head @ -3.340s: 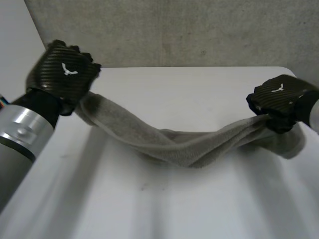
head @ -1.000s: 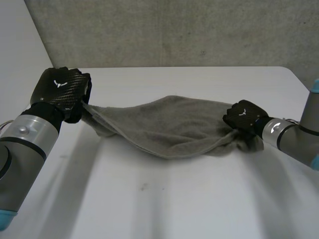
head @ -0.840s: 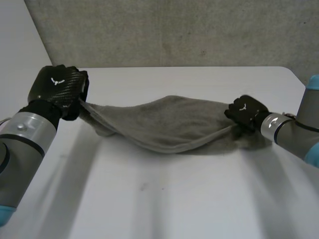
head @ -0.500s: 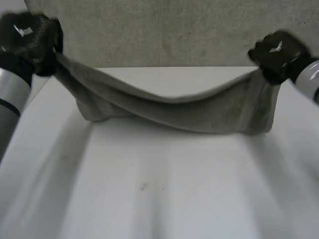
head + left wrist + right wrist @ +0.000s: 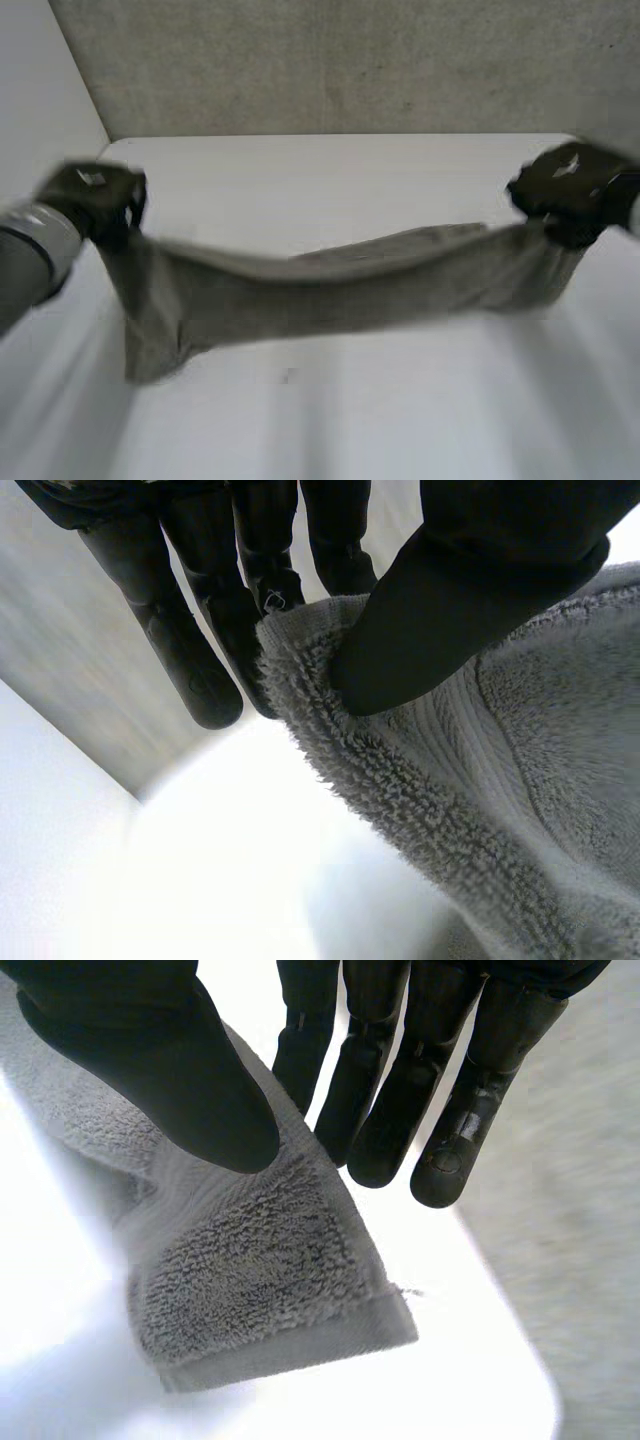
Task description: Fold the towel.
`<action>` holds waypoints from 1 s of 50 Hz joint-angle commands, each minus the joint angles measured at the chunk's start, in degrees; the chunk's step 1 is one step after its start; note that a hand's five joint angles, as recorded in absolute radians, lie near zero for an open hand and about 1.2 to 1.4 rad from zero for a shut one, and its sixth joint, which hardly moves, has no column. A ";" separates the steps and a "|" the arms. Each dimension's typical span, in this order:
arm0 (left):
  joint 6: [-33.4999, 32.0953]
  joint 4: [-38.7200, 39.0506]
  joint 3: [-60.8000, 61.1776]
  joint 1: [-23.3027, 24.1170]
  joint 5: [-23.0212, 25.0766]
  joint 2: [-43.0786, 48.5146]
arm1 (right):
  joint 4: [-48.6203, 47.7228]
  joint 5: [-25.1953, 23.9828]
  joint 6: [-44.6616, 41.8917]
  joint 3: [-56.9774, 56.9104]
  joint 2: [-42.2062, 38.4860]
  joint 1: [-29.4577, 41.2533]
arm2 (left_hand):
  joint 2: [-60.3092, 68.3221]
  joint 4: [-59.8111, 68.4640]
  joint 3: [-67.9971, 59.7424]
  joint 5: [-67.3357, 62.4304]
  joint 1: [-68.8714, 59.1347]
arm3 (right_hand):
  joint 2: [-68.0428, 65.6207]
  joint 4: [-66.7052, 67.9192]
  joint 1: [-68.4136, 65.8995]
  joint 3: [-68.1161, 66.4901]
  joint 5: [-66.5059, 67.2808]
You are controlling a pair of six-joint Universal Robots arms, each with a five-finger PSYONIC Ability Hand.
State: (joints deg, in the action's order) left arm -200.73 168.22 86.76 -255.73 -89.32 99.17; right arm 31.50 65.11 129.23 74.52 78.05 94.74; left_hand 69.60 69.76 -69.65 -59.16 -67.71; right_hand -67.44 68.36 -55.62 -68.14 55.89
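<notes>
A grey towel (image 5: 330,285) hangs stretched between both hands above the white table (image 5: 330,180), sagging in the middle. My left hand (image 5: 95,195) pinches the towel's left end; its thumb (image 5: 470,590) presses the towel's edge (image 5: 380,770) against the fingers (image 5: 260,570). My right hand (image 5: 570,190) pinches the right end, with the thumb (image 5: 150,1060) pressing the towel (image 5: 240,1280) near its corner against the fingers (image 5: 400,1070). The left end drapes down toward the table.
A grey wall (image 5: 330,60) stands behind the table's far edge. The table's left edge (image 5: 100,150) and its rounded far right corner are near the hands. Bare tabletop (image 5: 340,410) lies in front of the towel.
Both hands raised the towel high off the table, then came down and toward me with it stretched between them. The towel is spread wider than a second ago.
</notes>
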 commanded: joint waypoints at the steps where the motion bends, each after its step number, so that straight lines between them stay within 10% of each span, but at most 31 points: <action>1: -2.55 -1.49 -2.72 0.14 0.03 11.82 | 0.84 9.22 -5.21 -3.32 -14.21 6.14 | 10.40 10.24 -10.35 -10.84 -12.29 | -12.56 11.64 -24.38 -11.86 14.11; 11: -6.87 -1.49 -23.65 1.19 0.03 22.56 | -7.86 15.48 -4.16 -19.94 -25.49 9.94 | 10.40 10.24 -10.35 -10.84 -12.29 | -12.56 11.64 -24.38 -11.86 14.11; 23: -5.47 16.66 -63.02 2.60 -4.36 27.66 | -52.64 21.55 7.87 -28.14 -15.85 10.99 | 10.40 10.24 -10.35 -10.84 -12.29 | -12.56 11.64 -24.38 -11.86 14.11; 50: 4.12 26.19 -6.55 0.93 1.87 23.79 | -42.23 5.99 7.00 9.83 -14.68 9.23 | 10.40 10.24 -10.35 -10.84 -12.29 | -12.56 11.64 -24.38 -11.86 14.11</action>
State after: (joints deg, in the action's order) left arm -196.24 192.44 62.72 -254.22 -91.86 122.67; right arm -11.77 74.27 137.36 73.12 65.65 104.49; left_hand 69.63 69.77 -69.67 -59.16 -67.73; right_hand -67.44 68.36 -55.62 -68.13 56.00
